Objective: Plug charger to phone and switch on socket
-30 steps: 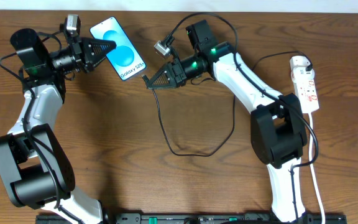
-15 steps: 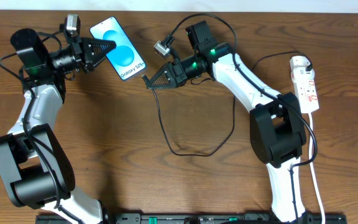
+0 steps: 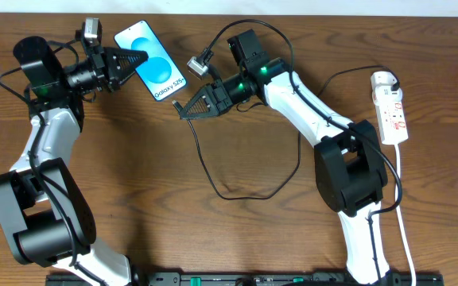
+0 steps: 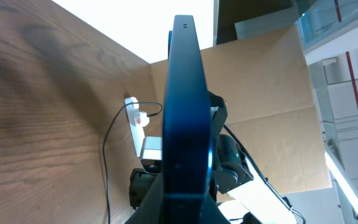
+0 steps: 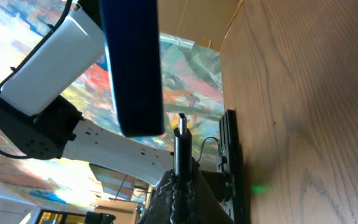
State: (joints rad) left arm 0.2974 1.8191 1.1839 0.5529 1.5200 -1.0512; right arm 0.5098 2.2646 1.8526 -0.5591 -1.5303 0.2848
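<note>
The phone (image 3: 151, 71), blue screen up, is held off the table at the back left, my left gripper (image 3: 143, 59) shut on its left long edge. The left wrist view shows the phone (image 4: 185, 112) edge-on, rising from the left gripper (image 4: 182, 210). My right gripper (image 3: 180, 110) is shut on the charger's plug end, just below the phone's lower end. In the right wrist view the plug tip (image 5: 181, 132) sticks up from the right gripper (image 5: 182, 183), beside the phone's dark end (image 5: 132, 68) with a small gap. The black charger cable (image 3: 249, 197) loops over the table. The white socket (image 3: 392, 107) lies far right.
The socket's white cord (image 3: 402, 214) runs down the right edge towards the front. The right arm's base (image 3: 356, 171) stands between the cable loop and the socket. A black rail (image 3: 237, 279) lines the front edge. Cardboard panels (image 4: 272, 106) stand behind the table.
My right gripper has shifted left and slightly forward with the plug, closer to the phone's lower end. The left gripper and phone have barely moved.
</note>
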